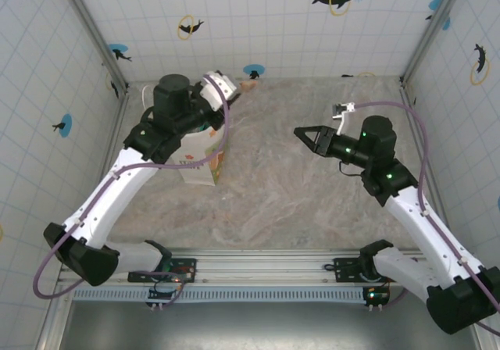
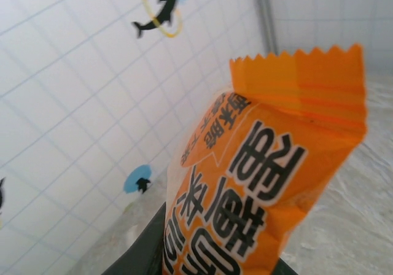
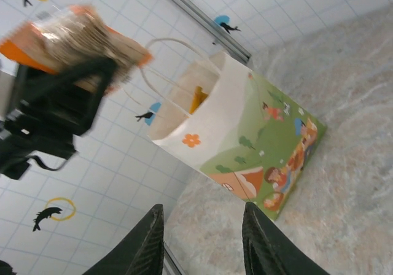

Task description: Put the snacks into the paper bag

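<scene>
Tiled white walls with dolphin stickers, marbled tabletop [image 1: 312, 201].

Left pincer [image 1: 233, 86] is clamped on the lower end of an orange snack packet [image 2: 270, 183]. Most of the packet sticks out past the fingers, crimped edge outermost.

Paper bag [image 3: 245, 134] stands upright, below the left pincer and on the arm-base side of it. Mouth is open, and something orange [image 3: 198, 98] is already inside.

Risks, my read:
- The pincer looks high and off to the far side of the bag mouth rather than over it, so letting go here likely drops the packet behind the bag.
- The thin handles [image 3: 161, 45] arch over the mouth, so a long packet coming in flat could hang up on them.
- In the top view the left arm's upper links overlap the bag. The bag looks light and nothing is holding it, so a nudge on the way down could tip or slide it.

Pose:
- Left arm reaches forward from its base, wrist raised above the bag and aimed at the back wall.
- Right arm is stretched forward with its wrist turned toward the bag. Right pincer [image 3: 202, 209] has its jaws apart, holds nothing and is well apart from the bag.
</scene>
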Robot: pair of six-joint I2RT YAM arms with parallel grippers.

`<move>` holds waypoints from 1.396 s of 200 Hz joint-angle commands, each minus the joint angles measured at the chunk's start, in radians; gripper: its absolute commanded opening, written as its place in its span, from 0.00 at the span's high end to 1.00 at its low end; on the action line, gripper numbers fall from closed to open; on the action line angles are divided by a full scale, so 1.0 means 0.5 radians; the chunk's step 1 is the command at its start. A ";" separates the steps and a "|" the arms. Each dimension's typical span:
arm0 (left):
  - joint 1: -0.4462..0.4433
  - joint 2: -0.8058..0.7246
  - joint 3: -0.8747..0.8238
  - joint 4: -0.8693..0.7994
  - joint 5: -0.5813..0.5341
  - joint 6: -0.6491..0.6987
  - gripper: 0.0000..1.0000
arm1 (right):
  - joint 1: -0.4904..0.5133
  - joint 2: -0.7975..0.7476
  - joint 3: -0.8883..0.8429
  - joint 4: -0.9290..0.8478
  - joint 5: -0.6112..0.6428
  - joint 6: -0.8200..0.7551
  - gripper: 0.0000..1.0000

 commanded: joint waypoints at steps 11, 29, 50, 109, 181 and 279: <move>0.286 -0.078 0.059 -0.008 -0.022 -0.431 0.77 | -0.002 0.047 -0.042 0.138 -0.031 0.049 0.66; 0.510 -0.099 0.019 0.042 0.090 -0.637 0.78 | -0.002 0.070 -0.043 0.135 -0.039 0.052 0.66; 0.696 -0.095 -0.029 0.051 0.149 -0.801 0.79 | 0.004 0.087 -0.062 0.141 -0.033 0.073 0.66; 0.889 -0.019 -0.093 -0.080 0.464 -1.028 0.78 | 0.050 0.125 -0.098 0.216 -0.005 0.104 0.67; 0.888 0.037 -0.117 -0.251 0.555 -1.012 0.60 | 0.149 0.256 -0.042 0.245 0.023 0.106 0.66; 1.096 0.219 0.441 -0.554 0.446 -1.456 0.30 | 0.365 0.728 0.389 0.577 -0.002 0.256 0.58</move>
